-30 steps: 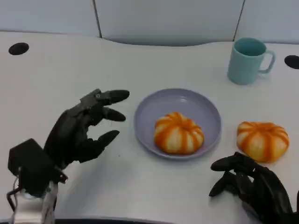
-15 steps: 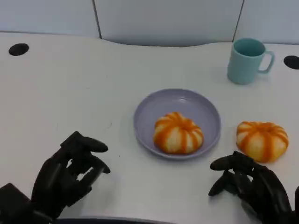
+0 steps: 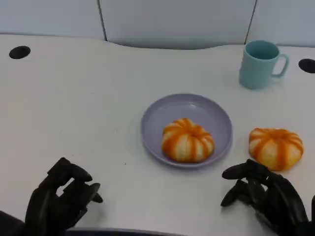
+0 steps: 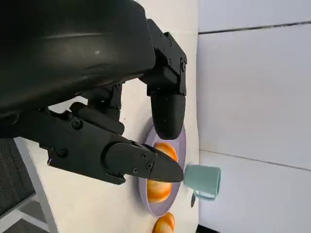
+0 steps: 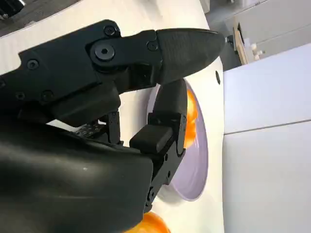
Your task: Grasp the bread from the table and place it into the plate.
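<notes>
One orange-striped round bread [image 3: 187,140] lies inside the lilac plate [image 3: 152,110] at the table's middle; the left wrist view shows this bread [image 4: 158,189] on the plate [image 4: 146,206] past my fingers. A second bread [image 3: 275,147] sits on the table just right of the plate. My left hand [image 3: 59,201] is low at the near left edge, fingers loosely bent, holding nothing, well clear of the plate. My right hand [image 3: 268,196] rests near the front right, just short of the second bread, also empty.
A teal mug [image 3: 261,64] stands at the back right, handle to the right. Dark round holes sit in the tabletop at far left [image 3: 19,51] and far right [image 3: 307,65]. White panels close off the back.
My left hand has drawn back from beside the plate toward the near left edge, its fingers bending in. The right hand, both breads and the plate have stayed put.
</notes>
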Controlling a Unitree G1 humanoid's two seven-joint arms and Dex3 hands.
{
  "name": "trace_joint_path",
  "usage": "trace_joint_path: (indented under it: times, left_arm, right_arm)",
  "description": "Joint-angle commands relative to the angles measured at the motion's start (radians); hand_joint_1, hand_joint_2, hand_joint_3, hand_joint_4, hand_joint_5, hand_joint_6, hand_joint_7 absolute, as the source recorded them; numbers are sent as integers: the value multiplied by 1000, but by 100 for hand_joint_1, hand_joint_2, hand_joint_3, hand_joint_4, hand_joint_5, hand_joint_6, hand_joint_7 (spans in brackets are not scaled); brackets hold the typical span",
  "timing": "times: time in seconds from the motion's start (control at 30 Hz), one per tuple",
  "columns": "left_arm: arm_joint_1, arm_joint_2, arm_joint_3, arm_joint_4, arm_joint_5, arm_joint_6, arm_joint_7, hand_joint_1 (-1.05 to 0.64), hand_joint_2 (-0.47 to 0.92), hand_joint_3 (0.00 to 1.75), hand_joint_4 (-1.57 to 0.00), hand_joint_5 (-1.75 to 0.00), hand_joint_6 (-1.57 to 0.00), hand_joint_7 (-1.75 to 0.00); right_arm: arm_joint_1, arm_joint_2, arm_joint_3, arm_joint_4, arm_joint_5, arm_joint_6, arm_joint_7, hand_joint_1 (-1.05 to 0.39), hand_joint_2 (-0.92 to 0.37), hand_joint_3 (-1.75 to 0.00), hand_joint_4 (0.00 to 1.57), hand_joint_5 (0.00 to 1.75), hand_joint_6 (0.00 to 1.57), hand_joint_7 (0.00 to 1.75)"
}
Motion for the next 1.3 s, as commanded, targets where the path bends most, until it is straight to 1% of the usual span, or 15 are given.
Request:
trace_joint_path:
  times: [0.03, 0.2, 0.3, 0.4, 0.5, 0.6, 0.77, 0.83, 0.97, 1.03, 1.07, 1.23, 1.3]
  left_arm:
    - [-26, 1, 18, 45, -8, -39, -19, -49, 92, 7, -65, -175, -48, -175]
    - [-54, 10, 25, 98, 0, -77, -36, -48, 92, 7, -63, -175, -48, -175]
    - [-71, 16, 28, 124, -2, -85, -50, -47, 92, 7, -62, -175, -48, -175]
    - [-80, 22, 28, 137, -3, -78, -61, -48, 92, 7, -60, -175, -47, -175]
    - [-87, 30, 27, 152, 7, -84, -66, -50, 91, 7, -54, -175, -40, -173]
    - [-89, 35, 26, 156, 7, -77, -72, -53, 91, 6, -49, -175, -37, -168]
    - [-90, 40, 31, 154, -24, -30, -113, -58, 92, 5, -42, -174, -40, -143]
    - [-87, 39, 34, 151, -38, -16, -134, -58, 92, 6, -40, -173, -40, -136]
    - [-82, 33, 45, 129, -112, 63, -211, -59, 92, 9, -34, -174, -36, -127]
    - [-90, 32, 56, 141, -143, 82, -257, -59, 92, 9, -33, -174, -35, -124]
    - [-91, 33, 60, 144, -151, 91, -271, -58, 92, 8, -33, -172, -37, -119]
    - [-95, 36, 71, 153, -154, 105, -299, -58, 92, 6, -34, -167, -39, -112]
    - [-99, 35, 76, 161, -152, 104, -299, -57, 92, 7, -35, -166, -40, -111]
  right_arm:
    - [-11, -26, -15, 36, 1, -9, 1, -40, -92, -33, 67, 148, 66, 105]
    - [-16, -29, -15, 46, -3, -35, 4, -39, -92, -35, 65, 149, 64, 107]
    - [-16, -31, -11, 40, -14, -29, -9, -40, -92, -35, 64, 150, 64, 109]
    - [-16, -32, -10, 40, -20, -35, -9, -39, -92, -35, 63, 150, 64, 110]
    - [-19, -33, -12, 47, -22, -32, -13, -38, -92, -35, 61, 150, 63, 111]
    - [-17, -35, -10, 40, -26, -21, -22, -37, -92, -34, 63, 150, 63, 111]
    - [-13, -37, -7, 30, -30, -3, -31, -39, -92, -33, 64, 151, 63, 110]
    - [-16, -38, -8, 39, -25, -6, -21, -39, -92, -33, 65, 151, 62, 109]
    - [-18, -38, -12, 36, -3, 21, 4, -41, -92, -34, 65, 150, 62, 107]
    - [-18, -34, -15, 34, 12, 30, 18, -43, -92, -34, 66, 150, 63, 107]
    - [-19, -33, -16, 34, 16, 36, 21, -44, -92, -34, 66, 149, 64, 106]
    - [-24, -31, -17, 36, 23, 54, 17, -45, -92, -33, 69, 146, 68, 102]
    - [-29, -32, -21, 50, 36, 35, 44, -44, -92, -34, 68, 146, 68, 100]
